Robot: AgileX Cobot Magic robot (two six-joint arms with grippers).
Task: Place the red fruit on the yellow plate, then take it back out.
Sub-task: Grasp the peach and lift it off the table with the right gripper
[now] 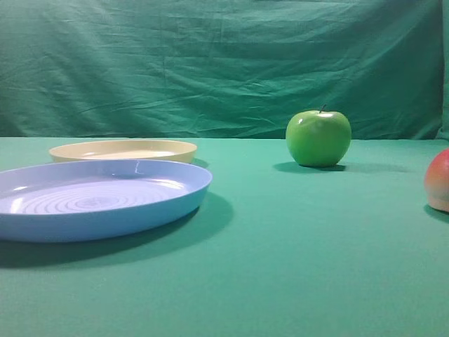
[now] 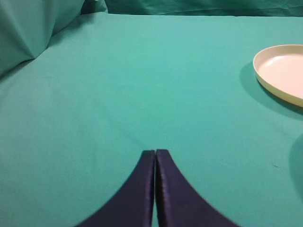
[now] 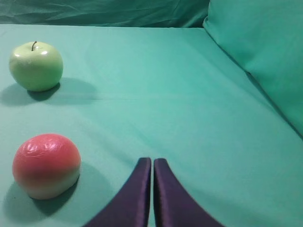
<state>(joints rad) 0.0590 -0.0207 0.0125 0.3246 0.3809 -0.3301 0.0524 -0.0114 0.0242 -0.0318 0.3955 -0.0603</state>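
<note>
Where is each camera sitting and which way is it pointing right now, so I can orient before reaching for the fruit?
Exterior high: low, at table level, facing the green backdrop; shows blue plate, yellow plate, green apple, red fruit at right edge; no robot parts.
Left wrist: behind the shut left gripper, looking across the cloth; yellow plate at right.
Right wrist: behind the shut right gripper; red fruit near left, apple beyond.
Shared: exterior and right wrist both show apple and fruit.

Closed left pincer [image 2: 155, 153], yellow plate [image 2: 279, 71] right.
</note>
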